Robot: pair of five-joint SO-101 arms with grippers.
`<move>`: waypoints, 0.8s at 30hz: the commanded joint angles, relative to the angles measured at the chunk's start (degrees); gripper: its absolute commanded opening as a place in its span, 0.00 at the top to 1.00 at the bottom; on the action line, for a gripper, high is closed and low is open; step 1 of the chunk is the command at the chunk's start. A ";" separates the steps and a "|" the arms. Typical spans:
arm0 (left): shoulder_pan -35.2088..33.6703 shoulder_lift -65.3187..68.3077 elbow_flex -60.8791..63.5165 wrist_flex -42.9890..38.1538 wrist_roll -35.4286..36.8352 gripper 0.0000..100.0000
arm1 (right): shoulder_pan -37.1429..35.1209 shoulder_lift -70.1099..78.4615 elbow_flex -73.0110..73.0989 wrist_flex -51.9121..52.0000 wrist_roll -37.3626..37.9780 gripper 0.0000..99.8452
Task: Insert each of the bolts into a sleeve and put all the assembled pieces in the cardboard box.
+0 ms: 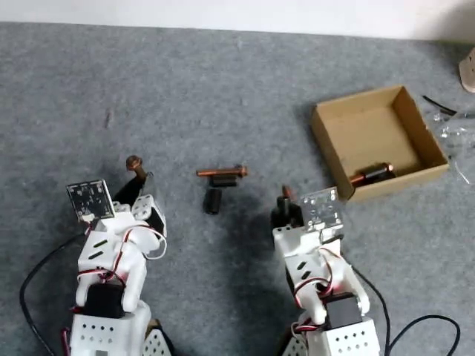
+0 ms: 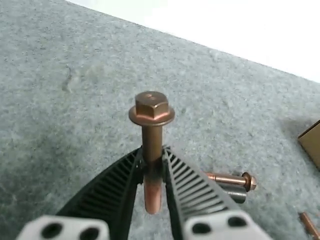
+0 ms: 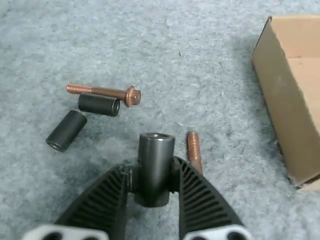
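Left wrist view: left gripper (image 2: 152,151) clenched on the shank of a held bolt (image 2: 151,111). The hex head sticks out past the fingertips and the plain tip points down, free below the fingers.

Right gripper (image 3: 154,170) is clamped round a held sleeve (image 3: 156,149), open bore facing away from the wrist. Both are up off the grey mat (image 1: 223,89), well apart from each other, each in front of its own arm.

A loose bolt (image 3: 194,150) lies on the mat just beside the right gripper's finger.

Further out, between the arms, is a second bolt (image 3: 102,92) with a sleeve (image 3: 99,104) touching or nearly touching its shank, and a tilted sleeve (image 3: 66,130) just beside those.

Farthest is the cardboard box (image 1: 326,130), off to the right, with one assembled piece (image 1: 371,175) lying against its near wall.

Risks, as I read it:
- Both ends of the bolt are free. The sleeve only goes on over the tip, which sticks out below the fingers, so mating looks possible without regripping the bolt.
- Two-finger pinch on a round shank: any side load at contact could pivot the bolt or make it slip.
- Bore and tip have to line up closely. A small tilt could jam the bolt on the sleeve rim and push the sleeve out of the grip.
- If the right arm swings, it could knock the loose bolt and roll it away.
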 commanded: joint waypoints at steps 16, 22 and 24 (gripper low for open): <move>1.01 -0.48 1.19 -1.85 -0.26 1.00 | 0.31 -0.40 6.46 -1.80 0.44 0.99; 1.19 -0.48 1.19 -1.85 -0.26 1.00 | -0.04 -0.75 6.46 -2.51 0.53 0.99; 1.19 -0.48 1.19 -1.85 -0.26 1.00 | -1.19 -0.75 6.55 -7.08 0.53 0.99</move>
